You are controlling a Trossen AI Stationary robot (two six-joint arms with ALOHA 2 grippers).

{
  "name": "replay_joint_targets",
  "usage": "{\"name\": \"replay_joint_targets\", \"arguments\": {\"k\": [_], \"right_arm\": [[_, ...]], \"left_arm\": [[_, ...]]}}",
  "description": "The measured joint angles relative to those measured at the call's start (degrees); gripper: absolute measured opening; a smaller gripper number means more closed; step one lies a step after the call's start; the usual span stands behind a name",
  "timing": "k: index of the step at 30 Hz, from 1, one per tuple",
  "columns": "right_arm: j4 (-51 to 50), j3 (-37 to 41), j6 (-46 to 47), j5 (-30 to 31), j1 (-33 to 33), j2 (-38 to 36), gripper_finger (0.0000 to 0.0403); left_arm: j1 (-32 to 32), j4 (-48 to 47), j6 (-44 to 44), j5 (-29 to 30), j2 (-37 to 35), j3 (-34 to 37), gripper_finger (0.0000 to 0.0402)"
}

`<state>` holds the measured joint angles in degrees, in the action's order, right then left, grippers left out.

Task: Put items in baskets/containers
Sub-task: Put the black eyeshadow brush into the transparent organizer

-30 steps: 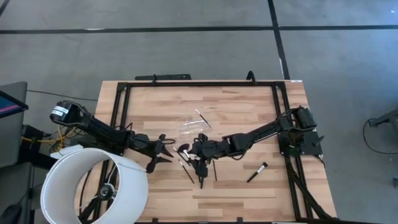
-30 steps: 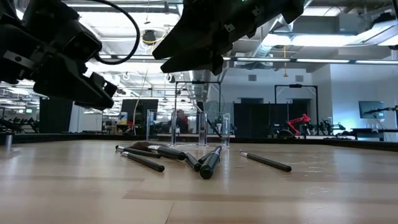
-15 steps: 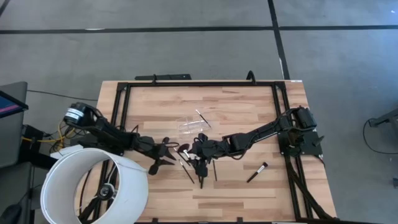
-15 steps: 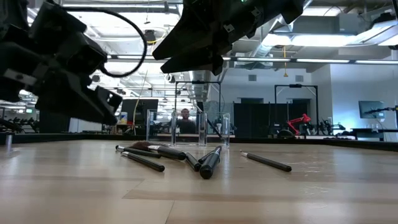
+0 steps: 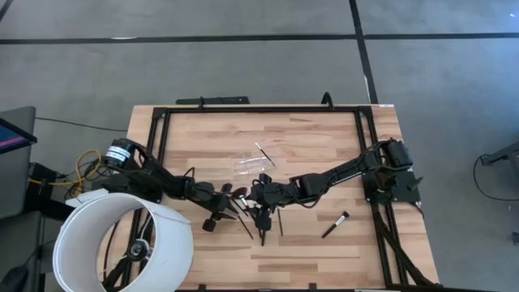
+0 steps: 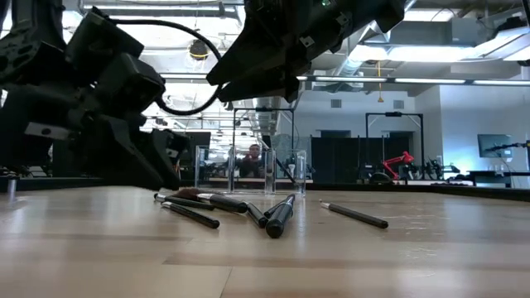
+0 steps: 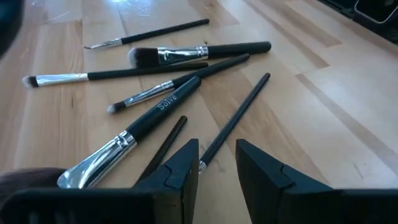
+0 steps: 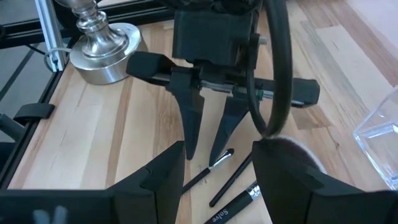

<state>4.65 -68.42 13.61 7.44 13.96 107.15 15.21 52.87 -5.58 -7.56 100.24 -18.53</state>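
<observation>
Several black-handled makeup brushes [image 5: 255,217] lie crossed in a pile on the wooden table, also seen from close in the left wrist view [image 7: 168,81] and in the low view [image 6: 240,207]. One more brush [image 5: 335,225] lies alone toward the right. The clear tray [image 5: 246,165] stands just beyond the pile. My left gripper [image 7: 217,165] is open and low at the pile's left side, fingers on either side of a thin brush handle [image 7: 236,118], not touching it. My right gripper [image 8: 217,152] is open, hovering above the pile [image 5: 253,197].
A big white cylinder [image 5: 122,243] stands at the table's near left corner, with a silver stand base [image 8: 102,50] under it. A black frame rail [image 5: 259,108] rims the table. Bare wood lies to the near right. A person [image 6: 252,157] shows far behind.
My left gripper has moved toward the table's right and down, at the left side of the brush pile, and now stands over a thin brush. The right arm and the brushes have kept still.
</observation>
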Motion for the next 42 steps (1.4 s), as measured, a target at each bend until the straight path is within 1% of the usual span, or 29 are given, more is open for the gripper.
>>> {"name": "replay_joint_targets", "arguments": {"k": [8, 11, 14, 18, 21, 23, 27, 31, 35, 38, 42], "right_arm": [[0.1, 0.0, 0.0, 0.0, 0.0, 0.0, 0.0177], [0.1, 0.0, 0.0, 0.0, 0.0, 0.0, 0.0177], [0.0, 0.0, 0.0, 0.0, 0.0, 0.0, 0.0177], [0.1, 0.0, 0.0, 0.0, 0.0, 0.0, 0.0177], [0.1, 0.0, 0.1, 0.0, 0.3, 0.0, 0.0177], [0.1, 0.0, 1.7, 0.1, 0.6, 0.0, 0.0177], [1.1, 0.1, 4.4, 0.0, 1.2, 2.6, 0.0177], [0.7, -1.1, 4.4, 0.0, 1.4, 5.7, 0.0177], [0.1, -4.6, 4.3, 0.0, 1.2, 5.8, 0.0177], [-2.7, -7.1, 4.2, -0.2, 0.5, 5.7, 0.0177], [-4.0, -8.2, 8.8, -0.4, -1.2, 6.7, 0.0177]], "left_arm": [[-1.2, 2.0, 0.1, -0.1, 6.3, -1.2, 0.0104], [-2.2, 1.8, 0.3, -0.7, 7.3, -1.0, 0.0102], [-2.6, 1.7, -0.3, -0.8, 7.4, -0.5, 0.0079], [-2.8, 2.2, 0.0, -0.5, 7.4, 0.1, 0.0018], [-2.6, 2.3, 0.7, -0.2, 7.2, 0.2, 0.0015], [-2.4, 1.5, 1.1, 0.2, 6.3, 0.2, 0.0017], [-1.2, -1.7, 1.2, 1.4, 1.7, 0.7, 0.0012], [-0.7, -8.4, 1.1, 1.1, -5.9, 0.7, 0.0015], [-0.7, -17.0, 1.1, 1.5, -13.9, 0.7, 0.0012], [-0.7, -18.7, 0.2, 1.4, -19.7, 0.5, 0.0013], [-0.7, -24.6, -3.0, 3.8, -25.2, 0.5, 0.0011]]}}
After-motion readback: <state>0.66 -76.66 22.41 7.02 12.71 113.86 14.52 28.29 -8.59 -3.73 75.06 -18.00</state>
